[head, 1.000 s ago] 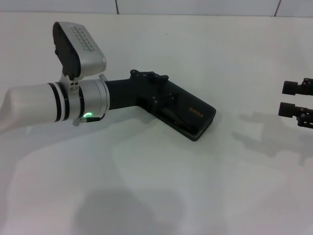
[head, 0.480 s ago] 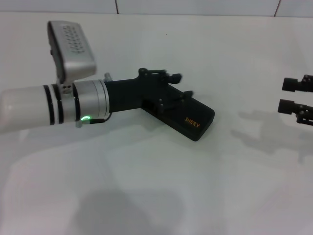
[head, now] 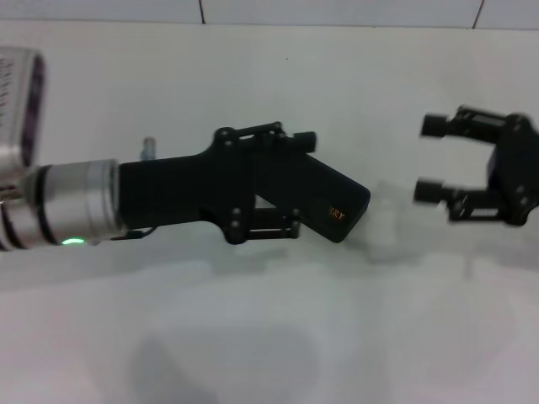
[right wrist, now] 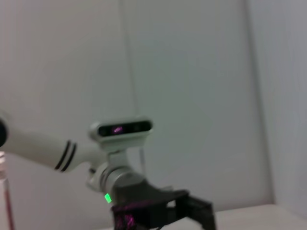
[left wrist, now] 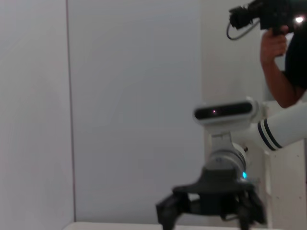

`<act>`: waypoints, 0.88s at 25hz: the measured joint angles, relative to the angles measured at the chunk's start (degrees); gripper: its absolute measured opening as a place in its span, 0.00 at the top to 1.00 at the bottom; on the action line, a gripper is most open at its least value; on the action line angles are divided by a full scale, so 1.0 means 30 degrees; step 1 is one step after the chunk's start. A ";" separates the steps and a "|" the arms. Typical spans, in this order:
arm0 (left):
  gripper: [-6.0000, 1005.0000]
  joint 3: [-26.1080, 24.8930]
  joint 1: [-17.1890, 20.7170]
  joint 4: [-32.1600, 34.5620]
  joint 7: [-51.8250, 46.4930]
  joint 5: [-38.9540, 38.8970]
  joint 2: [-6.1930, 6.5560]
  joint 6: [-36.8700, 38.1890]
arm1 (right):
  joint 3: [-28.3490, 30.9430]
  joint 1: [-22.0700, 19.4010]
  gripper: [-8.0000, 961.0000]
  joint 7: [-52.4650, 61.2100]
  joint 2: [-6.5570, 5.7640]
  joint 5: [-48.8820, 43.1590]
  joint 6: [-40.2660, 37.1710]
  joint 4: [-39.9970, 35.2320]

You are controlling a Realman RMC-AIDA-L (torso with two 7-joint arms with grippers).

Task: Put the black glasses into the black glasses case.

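The black glasses case (head: 341,202) lies on the white table (head: 253,337) at the centre, lid down, with orange lettering on its near-right end. My left gripper (head: 303,183) reaches in from the left and hangs over the case's left half, jaws spread wide with one finger beyond the case and one in front of it. My right gripper (head: 431,160) is open and empty, just right of the case and pointing at it. The black glasses are out of view. The right gripper (left wrist: 211,211) shows in the left wrist view, and the left gripper (right wrist: 158,213) in the right wrist view.
White table all round the case, with a tiled wall edge (head: 337,23) at the back. A small grey post (head: 149,147) sticks out from my left arm. A person holding a camera (left wrist: 276,28) stands beyond the right arm.
My left arm has drawn back to the left and its jaws have spread wider over the case. My right gripper has moved in from the right edge towards the case.
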 joint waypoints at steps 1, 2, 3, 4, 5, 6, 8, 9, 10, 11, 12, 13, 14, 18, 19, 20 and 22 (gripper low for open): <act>0.42 -0.0207 0.0258 0.0012 0.0128 -0.0001 0.0016 0.0226 | -0.0460 0.0061 0.33 -0.0209 0.0003 -0.0002 0.0004 0.0008; 0.39 -0.0333 0.0461 0.0020 0.0250 -0.0005 0.0021 0.0439 | -0.0855 0.0094 0.28 -0.0421 0.0028 0.0009 0.0022 0.0012; 0.35 -0.0396 0.0765 0.0022 0.0413 -0.0008 0.0026 0.0735 | -0.1217 0.0112 0.24 -0.0774 0.0075 0.0040 0.0036 0.0020; 0.32 -0.0395 0.0997 0.0024 0.0513 -0.0037 0.0043 0.0984 | -0.1429 0.0120 0.20 -0.1028 0.0123 0.0054 0.0037 0.0031; 0.29 -0.0396 0.1150 0.0024 0.0574 -0.0045 0.0059 0.1153 | -0.1598 0.0125 0.16 -0.1283 0.0165 0.0063 0.0017 0.0049; 0.25 -0.0397 0.1330 0.0030 0.0627 -0.0052 0.0103 0.1306 | -0.1745 0.0129 0.14 -0.1499 0.0185 0.0077 -0.0016 0.0069; 0.19 -0.0398 0.1597 0.0042 0.0656 -0.0055 0.0177 0.1438 | -0.1908 0.0129 0.11 -0.1946 0.0203 0.0129 -0.0065 0.0219; 0.15 -0.0403 0.1724 0.0052 0.0665 -0.0058 0.0228 0.1488 | -0.1935 0.0129 0.09 -0.2168 0.0212 0.0184 -0.0077 0.0382; 0.12 -0.0404 0.1770 0.0052 0.0679 -0.0057 0.0246 0.1530 | -0.1942 0.0130 0.08 -0.2451 0.0221 0.0223 -0.0082 0.0596; 0.12 -0.0407 0.1832 0.0051 0.0728 -0.0043 0.0278 0.1631 | -0.1945 0.0141 0.08 -0.2721 0.0225 0.0347 -0.0086 0.0828; 0.12 -0.0411 0.1879 0.0047 0.0808 -0.0007 0.0305 0.1751 | -0.1948 0.0147 0.08 -0.2925 0.0227 0.0459 -0.0090 0.1010; 0.12 -0.0412 0.1919 0.0043 0.0896 0.0035 0.0325 0.1882 | -0.1948 0.0147 0.08 -0.2925 0.0227 0.0459 -0.0090 0.1010; 0.12 -0.0415 0.2003 0.0040 0.1067 0.0070 0.0390 0.2059 | -0.1961 0.0149 0.08 -0.3310 0.0230 0.0662 -0.0093 0.1286; 0.12 -0.0579 0.2312 0.0051 0.1634 0.0048 0.0754 0.2441 | -0.2031 0.0128 0.08 -0.4788 0.0253 0.1286 -0.0077 0.2353; 0.12 -0.0807 0.2351 0.0023 0.1714 0.0059 0.0844 0.2560 | -0.2076 0.0122 0.08 -0.5353 0.0260 0.1470 -0.0052 0.2740; 0.12 -0.1042 0.2416 -0.0020 0.1732 0.0112 0.0922 0.2650 | -0.2096 0.0121 0.08 -0.5567 0.0261 0.1543 -0.0042 0.2892; 0.12 -0.1330 0.2604 -0.0066 0.1770 0.0174 0.1048 0.2727 | -0.2169 0.0170 0.08 -0.6479 0.0278 0.1760 0.0023 0.3656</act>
